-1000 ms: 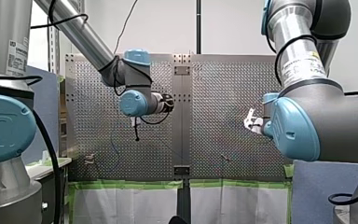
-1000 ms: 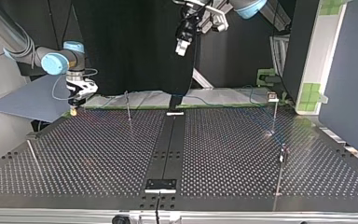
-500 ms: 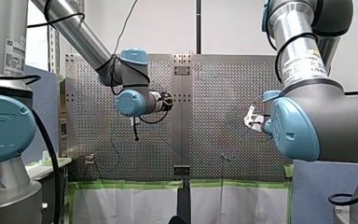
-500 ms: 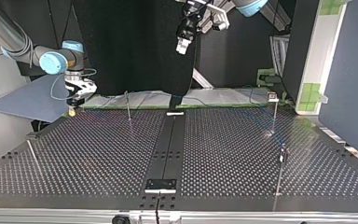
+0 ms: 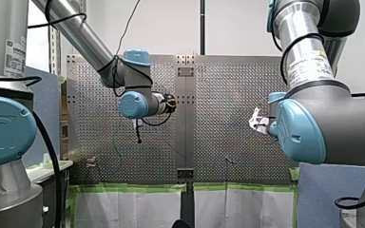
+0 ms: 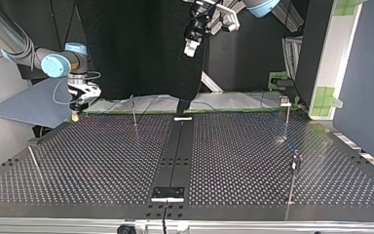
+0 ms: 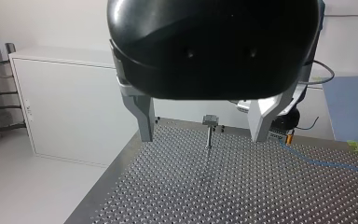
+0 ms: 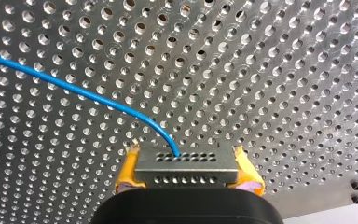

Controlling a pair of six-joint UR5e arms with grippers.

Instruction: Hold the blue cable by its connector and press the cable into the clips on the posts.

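My right gripper [image 8: 186, 162] is shut on a grey connector [image 8: 186, 171], held between yellow pads [image 8: 127, 171]. The blue cable [image 8: 74, 88] leaves the connector and curves away over the perforated table. In the top view this right gripper [image 6: 78, 113] hangs low over the table's far left corner. My left gripper [image 6: 191, 48] is high above the table's far middle. In the left wrist view, my left gripper [image 7: 201, 139] stands open with nothing between its metal fingers [image 7: 142, 119]. Far ahead of it a post with a clip [image 7: 209, 122] stands upright.
Thin posts stand on the perforated table [image 6: 233, 161]: one far left of centre [image 6: 133, 111], one far right [image 6: 286, 117], one nearer right [image 6: 294, 168], and a leaning one near the left edge [image 6: 34, 163]. A black strip [image 6: 175, 151] runs down the middle.
Both arms shifted a little apart in the front view in the first half second, then held still. The grip on the connector is unchanged.
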